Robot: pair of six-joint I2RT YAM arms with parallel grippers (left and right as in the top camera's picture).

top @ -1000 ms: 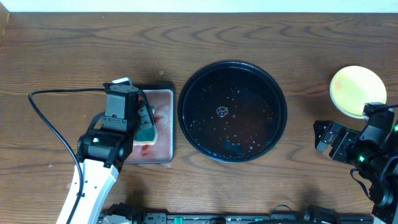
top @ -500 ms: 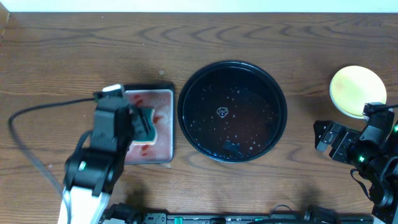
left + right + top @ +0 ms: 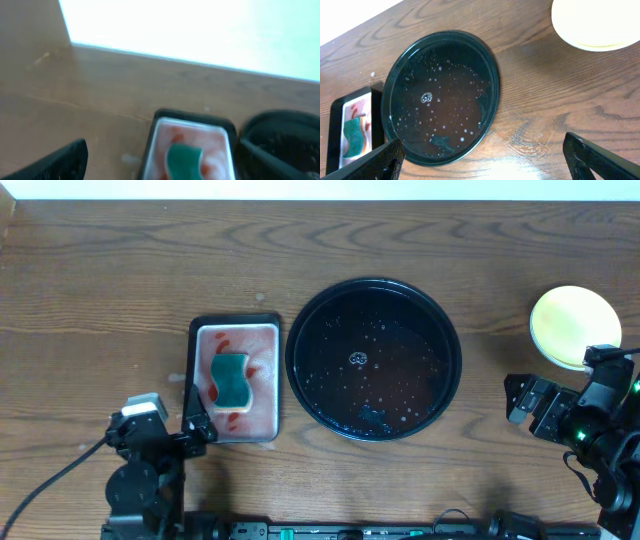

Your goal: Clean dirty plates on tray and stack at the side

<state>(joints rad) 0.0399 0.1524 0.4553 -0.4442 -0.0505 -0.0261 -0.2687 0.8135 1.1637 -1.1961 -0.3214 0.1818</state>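
Observation:
The large round black tray (image 3: 372,285) sits mid-table, wet with droplets and holding no plate; it also shows in the right wrist view (image 3: 490,70). A yellow plate (image 3: 575,325) lies on the table at the far right and looks clean, as the right wrist view (image 3: 595,22) also shows. No pale blue plate shows. My left gripper (image 3: 160,430) is open and empty near the front edge, left of the small tray; its fingers frame the left wrist view (image 3: 165,172). My right gripper (image 3: 562,380) is open and empty just in front of the yellow plate (image 3: 485,170).
A small rectangular black-rimmed tray (image 3: 265,330) with a pinkish, red-smeared inside stands left of the round tray and holds a green sponge (image 3: 230,380); it also shows in the left wrist view (image 3: 172,120). A black cable (image 3: 50,475) trails from the left arm.
My left arm has drawn back from over the small tray to the front edge. The green sponge now lies uncovered in the small tray. The right arm has not moved.

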